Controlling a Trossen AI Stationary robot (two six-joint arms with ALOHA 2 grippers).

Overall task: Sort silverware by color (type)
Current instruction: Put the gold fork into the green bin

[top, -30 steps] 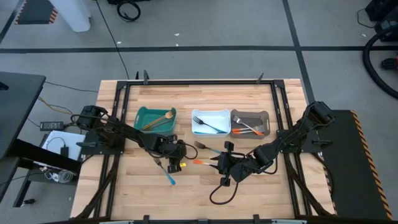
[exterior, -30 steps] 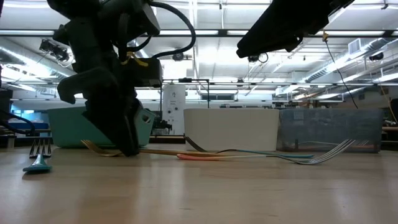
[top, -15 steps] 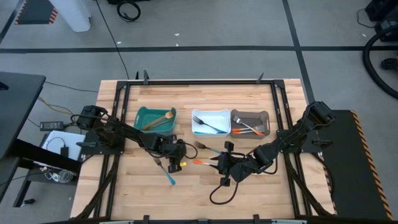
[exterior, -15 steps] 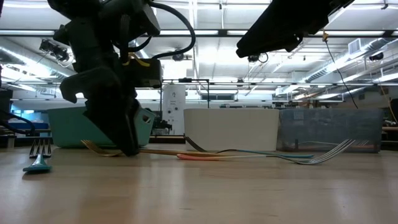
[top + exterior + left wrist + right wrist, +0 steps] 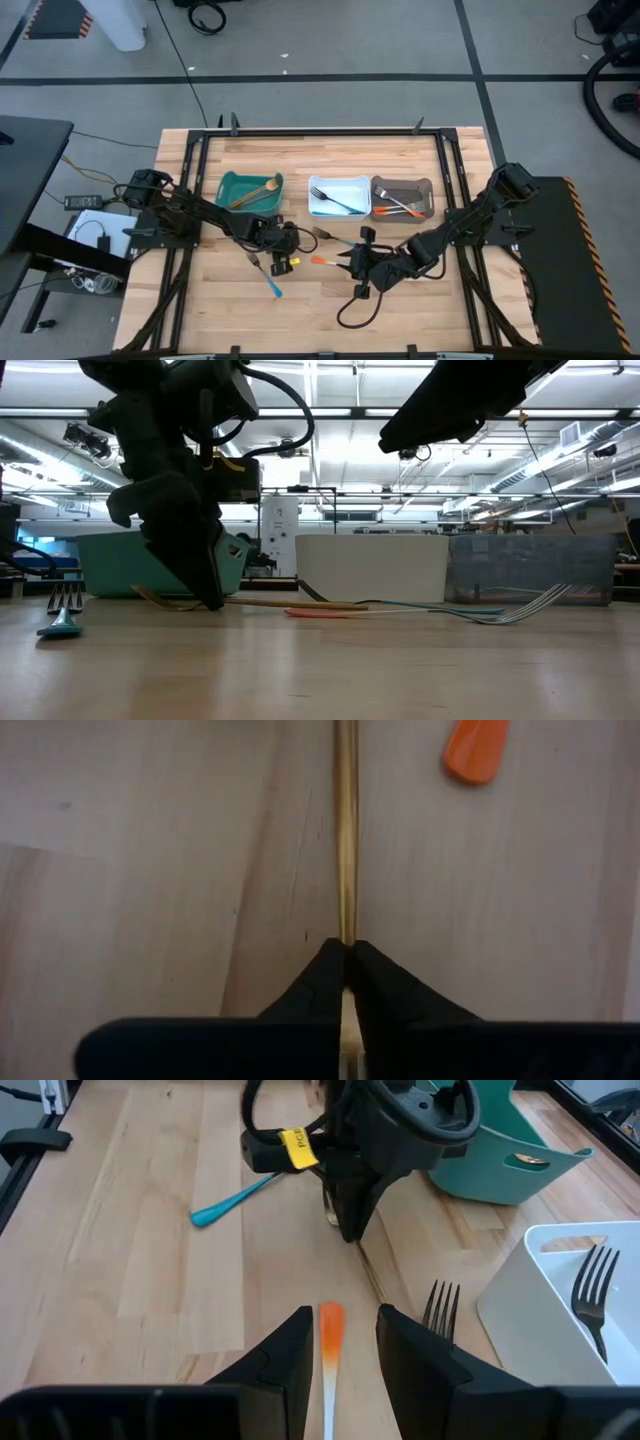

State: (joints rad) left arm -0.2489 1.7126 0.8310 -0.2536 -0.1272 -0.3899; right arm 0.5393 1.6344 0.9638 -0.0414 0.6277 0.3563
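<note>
**Left jaws pinch gold utensil, right jaws hover above orange one**

Left gripper (image 5: 281, 251) is down on the table (image 5: 320, 300) in front of the teal bin (image 5: 250, 191). In the left wrist view its jaws are together, clamped on the thin gold utensil (image 5: 346, 840), which lies flat on the wood. The low view shows the same gripper (image 5: 205, 575) with its tips at table level on the gold shaft (image 5: 290, 603).

Right gripper (image 5: 352, 262) is held raised near table centre, in front of the white bin (image 5: 339, 196). Its jaws are apart, well above the orange utensil (image 5: 329, 1342), which lies on the table below them; they do not touch it. The end of the orange handle (image 5: 478, 748) also shows in the left wrist view, just beside the gold one.

A blue utensil (image 5: 272, 282) lies on the table nearer the front edge, close to the left gripper. A dark fork head (image 5: 440, 1306) lies beside the orange handle, near the white bin.

The teal bin holds gold pieces, the white bin a dark fork (image 5: 594, 1295), and the grey bin (image 5: 403, 198) orange-handled forks.
</note>
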